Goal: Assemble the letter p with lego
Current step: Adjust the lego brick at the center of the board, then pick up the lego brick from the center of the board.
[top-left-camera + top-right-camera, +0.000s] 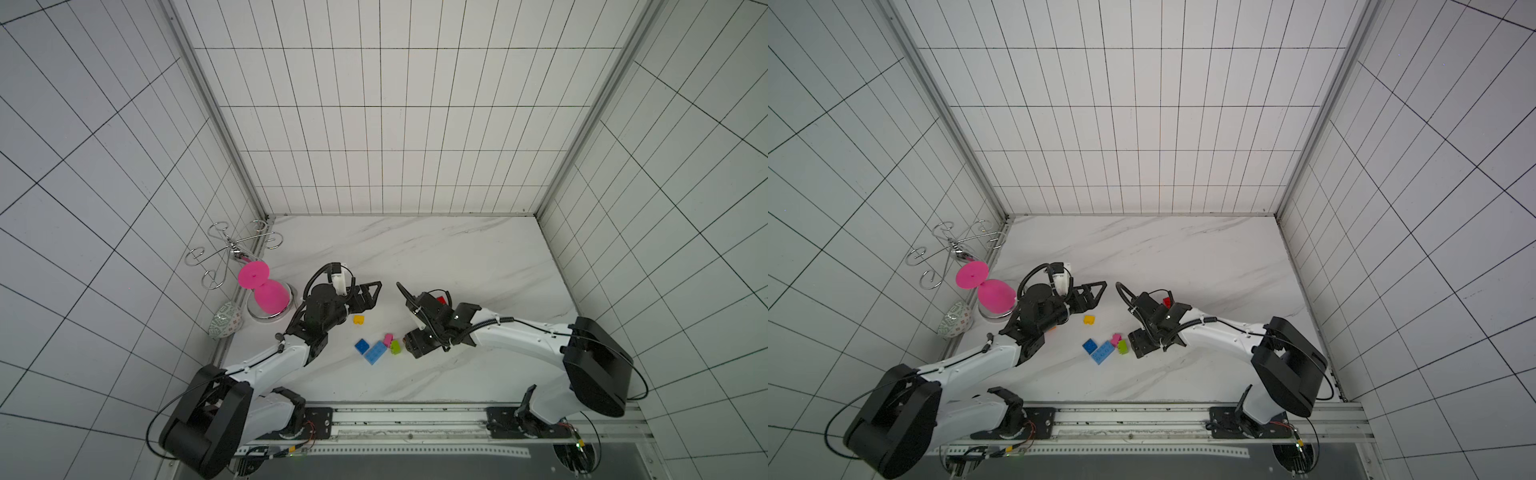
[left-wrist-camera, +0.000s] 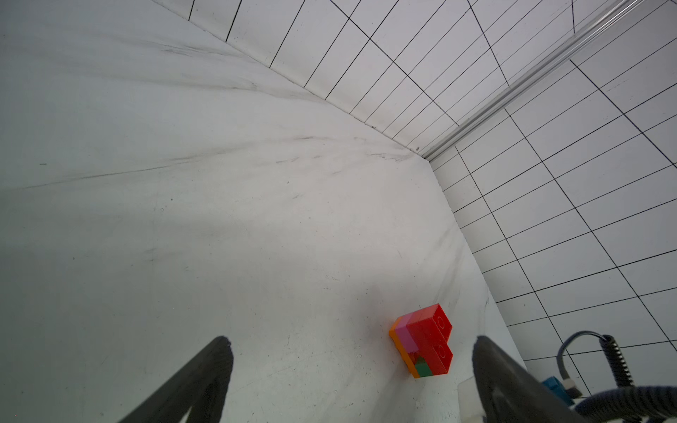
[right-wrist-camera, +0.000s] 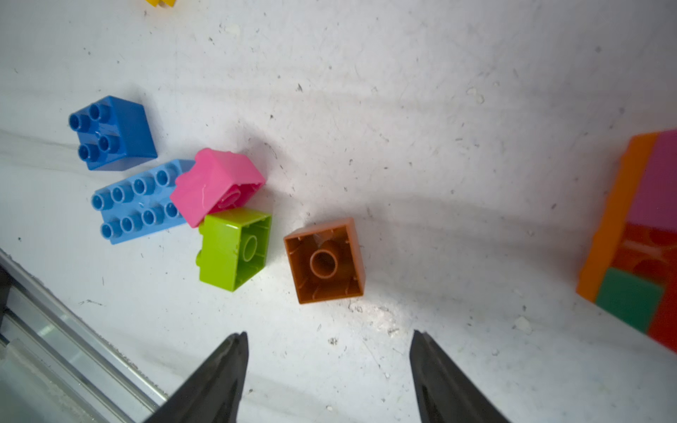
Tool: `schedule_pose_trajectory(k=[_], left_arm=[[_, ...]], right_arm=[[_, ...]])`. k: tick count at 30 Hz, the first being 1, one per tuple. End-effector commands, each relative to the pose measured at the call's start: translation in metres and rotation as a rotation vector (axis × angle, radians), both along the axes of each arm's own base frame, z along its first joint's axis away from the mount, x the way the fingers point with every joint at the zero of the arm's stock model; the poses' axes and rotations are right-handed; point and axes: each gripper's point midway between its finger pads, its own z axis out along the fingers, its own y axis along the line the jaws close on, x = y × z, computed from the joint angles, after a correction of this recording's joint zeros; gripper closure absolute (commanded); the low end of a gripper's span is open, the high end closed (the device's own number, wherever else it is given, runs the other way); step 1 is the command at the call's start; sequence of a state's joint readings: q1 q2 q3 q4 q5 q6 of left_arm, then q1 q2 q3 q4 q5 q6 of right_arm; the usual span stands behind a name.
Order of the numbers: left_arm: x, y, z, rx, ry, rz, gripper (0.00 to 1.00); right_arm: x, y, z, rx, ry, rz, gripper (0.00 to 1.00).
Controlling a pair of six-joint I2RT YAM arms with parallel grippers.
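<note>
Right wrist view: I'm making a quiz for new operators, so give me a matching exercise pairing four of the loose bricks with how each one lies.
Things:
1. brown brick
2. pink brick
3. light blue brick
4. dark blue brick

States:
A. four studs showing
B. tilted, against a neighbour
C. hollow side up, apart from the rest
D. eight studs showing

Pairs: 1-C, 2-B, 3-D, 4-A

The white marbled tabletop point(image 1: 436, 257) carries a yellow brick point(image 1: 358, 319), a blue brick point(image 3: 113, 133), a light blue brick point(image 3: 137, 203), a tilted pink brick point(image 3: 216, 185), a lime brick point(image 3: 234, 249), a brown brick point(image 3: 324, 260) and a joined red-and-orange block point(image 2: 425, 340).
</note>
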State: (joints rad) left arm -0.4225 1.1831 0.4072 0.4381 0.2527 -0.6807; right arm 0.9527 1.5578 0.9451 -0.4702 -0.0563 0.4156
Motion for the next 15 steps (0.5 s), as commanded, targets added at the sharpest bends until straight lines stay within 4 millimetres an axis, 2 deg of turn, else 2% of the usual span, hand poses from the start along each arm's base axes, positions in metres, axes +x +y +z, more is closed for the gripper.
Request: schedule_pose_trajectory(k=[1,9,12,15], left_arm=[[0.000,0.002,0.004,-0.004,-0.024,0.002,0.03],[-0.001,0.004,0.006,0.001,-0.032,0.009,0.03],[-0.001,0.004,0.007,0.001,-0.035,0.009,0.03],[-0.001,0.004,0.007,0.002,-0.034,0.008,0.03]], right_arm=[[0.009,-0.004,-0.001,-0.118,-0.060,0.056,0.24],[0.009,0.012,-0.012,-0.146,-0.041,0.128,0.26],[0.010,0.014,-0.017,-0.162,-0.036,0.136,0.30],[0.012,0.015,-0.019,-0.175,-0.036,0.135,0.42]])
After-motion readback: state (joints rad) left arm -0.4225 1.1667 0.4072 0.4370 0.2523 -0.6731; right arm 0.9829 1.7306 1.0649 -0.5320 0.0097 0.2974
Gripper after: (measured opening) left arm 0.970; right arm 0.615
